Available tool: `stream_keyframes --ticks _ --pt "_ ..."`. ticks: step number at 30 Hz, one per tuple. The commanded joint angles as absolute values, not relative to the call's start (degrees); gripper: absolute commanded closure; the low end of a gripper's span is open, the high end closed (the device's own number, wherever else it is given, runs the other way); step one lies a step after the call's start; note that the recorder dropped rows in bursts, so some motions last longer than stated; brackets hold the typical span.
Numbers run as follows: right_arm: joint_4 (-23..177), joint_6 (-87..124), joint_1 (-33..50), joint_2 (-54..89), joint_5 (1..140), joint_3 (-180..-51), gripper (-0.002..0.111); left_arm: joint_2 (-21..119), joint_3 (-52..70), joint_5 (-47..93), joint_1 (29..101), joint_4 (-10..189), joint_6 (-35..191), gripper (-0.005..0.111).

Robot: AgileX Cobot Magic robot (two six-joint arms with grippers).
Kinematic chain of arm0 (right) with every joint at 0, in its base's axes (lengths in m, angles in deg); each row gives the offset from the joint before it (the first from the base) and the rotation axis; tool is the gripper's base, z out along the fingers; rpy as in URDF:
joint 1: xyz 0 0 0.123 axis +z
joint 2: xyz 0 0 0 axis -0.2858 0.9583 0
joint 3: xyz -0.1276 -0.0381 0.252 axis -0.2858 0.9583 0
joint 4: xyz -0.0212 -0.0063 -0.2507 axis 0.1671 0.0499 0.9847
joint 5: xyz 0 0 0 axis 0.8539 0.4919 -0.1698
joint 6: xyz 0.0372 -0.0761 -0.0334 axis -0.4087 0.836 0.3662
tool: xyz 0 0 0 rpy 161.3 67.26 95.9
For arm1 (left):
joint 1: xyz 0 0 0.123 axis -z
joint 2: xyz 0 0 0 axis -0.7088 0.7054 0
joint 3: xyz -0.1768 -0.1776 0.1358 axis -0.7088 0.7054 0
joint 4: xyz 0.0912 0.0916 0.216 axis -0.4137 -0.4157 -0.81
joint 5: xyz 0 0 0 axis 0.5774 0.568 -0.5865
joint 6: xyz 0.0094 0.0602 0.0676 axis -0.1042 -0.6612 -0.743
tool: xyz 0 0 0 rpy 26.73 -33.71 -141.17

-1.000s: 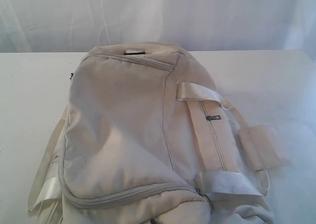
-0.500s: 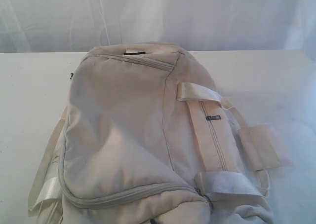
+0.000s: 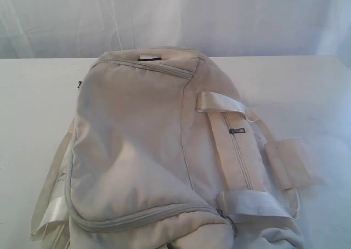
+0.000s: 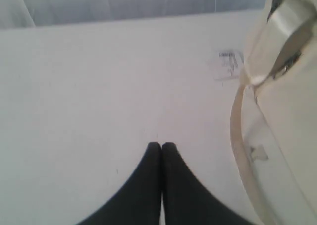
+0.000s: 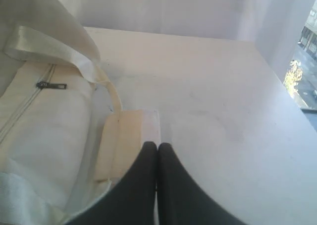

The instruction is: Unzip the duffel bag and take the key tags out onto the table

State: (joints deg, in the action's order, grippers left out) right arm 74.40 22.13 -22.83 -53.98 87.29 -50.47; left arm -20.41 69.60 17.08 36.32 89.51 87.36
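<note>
The duffel bag [image 3: 142, 145] lies zipped shut on the table [image 3: 33, 95], its inside hidden. The left gripper [image 4: 161, 146] and right gripper [image 5: 157, 145] are squeezed closed, holding nothing.

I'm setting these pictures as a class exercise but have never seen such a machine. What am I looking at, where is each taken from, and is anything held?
This is a robot with two arms, each ending in a pair of jaws. The wide picture comes from a camera off the arms: a beige duffel bag lies on a white table, no arm in sight. The other two come from cameras on the wrists, looking along the jaws. The left jaws, dark and pressed together, hang over the table beside the bag. The right jaws, also shut, hang by the bag's strap pad, near a zip pull. Neither holds anything. The zips that show look closed; no key tags are visible.
</note>
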Motion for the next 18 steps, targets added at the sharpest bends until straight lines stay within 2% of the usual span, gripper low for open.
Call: stream_keyframes --ticks 1,5,11,15,18 --pt "74.8 22.4 -22.9 -54.4 77.4 -50.7 0.108 -20.7 69.8 29.0 36.6 89.2 87.4 0.107" --pt "74.8 22.4 -22.9 -54.4 70.0 -50.7 0.108 -20.7 69.8 34.9 36.6 89.2 87.4 0.107" --pt "74.0 21.9 -22.9 -54.4 68.0 -50.7 0.108 -20.7 69.8 35.6 36.6 89.2 87.5 0.107" --pt "68.7 21.9 -22.9 -54.4 67.3 -50.7 0.108 -20.7 69.8 36.2 36.6 89.2 87.5 0.107" --pt "59.0 20.3 -22.9 -54.4 66.0 -50.7 0.108 -20.7 69.8 42.0 36.6 89.5 88.3 0.107"
